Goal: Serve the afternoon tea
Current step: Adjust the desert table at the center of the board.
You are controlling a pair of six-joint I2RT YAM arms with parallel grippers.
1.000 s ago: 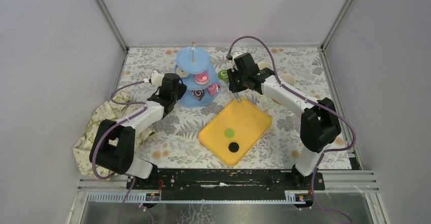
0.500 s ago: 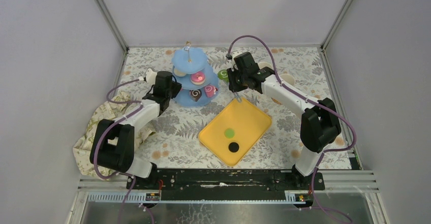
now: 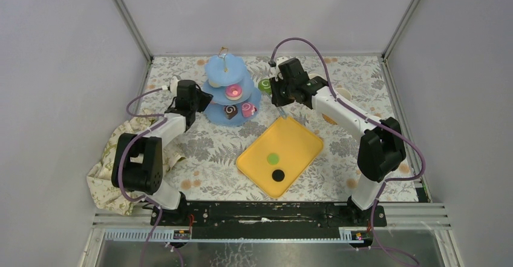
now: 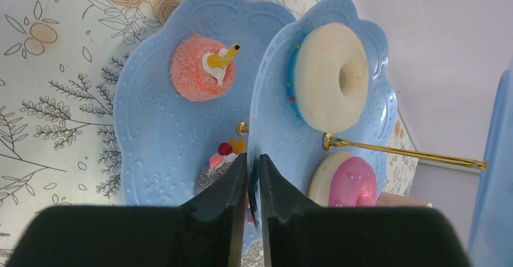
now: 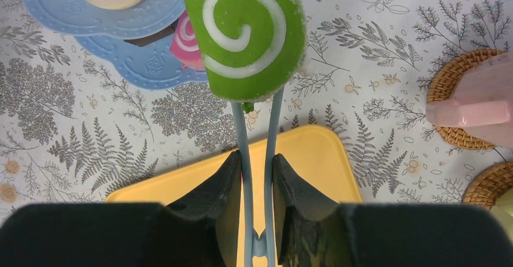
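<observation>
Floral tablecloth (image 3: 205,158): covered the table under everything.
Yellow tray (image 3: 299,137): lay diagonally at centre, with a green disc (image 3: 273,157) and a black disc (image 3: 277,174) on it.
Three-tier stand (image 3: 225,70): stood beyond the tray's far-left side, with pastries on its tiers.
Left gripper (image 4: 253,161): was clenched on the rim of one tier.
Right gripper (image 5: 254,161): was grasping blue tongs (image 5: 259,246).
Green swirl roll (image 5: 245,37): was pinched in the tong tips, aloft just right of the stand.
</observation>
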